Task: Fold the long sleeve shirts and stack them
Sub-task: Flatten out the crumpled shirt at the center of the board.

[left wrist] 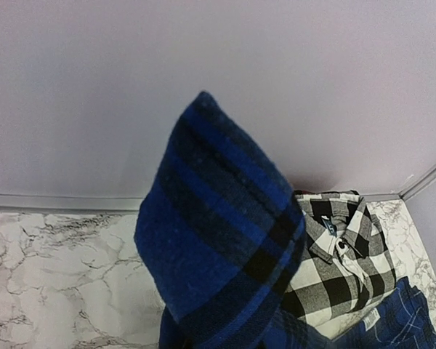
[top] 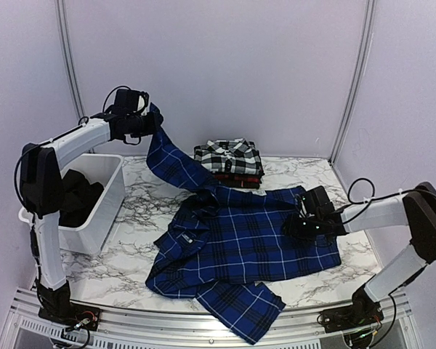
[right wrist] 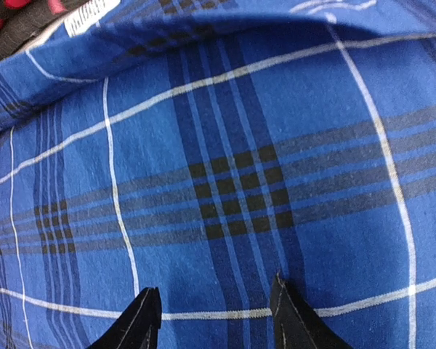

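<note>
Marble table (top: 109, 270) first: your blue shirt (top: 240, 247) sprawls open across its middle, one sleeve hanging over the near edge at 6 o'clock, the other rising toward 10 o'clock. White tub (top: 102, 218) sits at 9 o'clock with dark cloth (top: 76, 196) inside. At 12 o'clock you have the black-and-white shirt (top: 229, 156) folded on top of the red-and-black shirt (top: 236, 178). Your left gripper (top: 147, 123) is clamped on the raised sleeve, up in the air at 10 o'clock; cloth hides its fingers in the wrist view. Your right gripper (top: 301, 222) rests on the blue shirt's 3 o'clock side, fingers (right wrist: 145, 320) spread, gripping nothing.
</note>
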Controlling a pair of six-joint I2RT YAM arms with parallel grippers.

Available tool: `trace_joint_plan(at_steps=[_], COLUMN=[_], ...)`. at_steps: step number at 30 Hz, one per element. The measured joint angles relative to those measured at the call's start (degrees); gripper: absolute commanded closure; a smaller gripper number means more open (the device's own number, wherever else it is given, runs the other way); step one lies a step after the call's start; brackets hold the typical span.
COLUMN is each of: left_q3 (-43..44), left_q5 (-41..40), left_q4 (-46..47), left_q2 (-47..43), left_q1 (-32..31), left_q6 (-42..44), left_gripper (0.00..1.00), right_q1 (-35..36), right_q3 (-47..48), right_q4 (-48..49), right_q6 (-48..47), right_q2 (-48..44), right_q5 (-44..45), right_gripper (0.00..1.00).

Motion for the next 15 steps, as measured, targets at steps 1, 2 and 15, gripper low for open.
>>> trace_joint_plan(at_steps=[1,2,15], left_q3=[0.00,0.00,4.61], left_q5=[0.42,0.90,2.80], left_q4=[-0.15,-0.37,-3.72], left_q2=[0.48,0.92,8.02], left_q1=[0.00,0.00,-0.55], left_q6=[-0.37,-0.70,-3.19], left_gripper=[1.00,0.99,0.18], right_q1=[-0.52,-1.27,-4.42], right_q3=[-1.42,-3.21,-5.14], right_q4=[-0.33,-0.85,-14.62], right_q6=[0.61,1.36,1.46], right_q2=[-1.75,-3.93,-16.76], right_q5=[0.09,0.00,-0.22], right_gripper=[0.48,0.48,0.47])
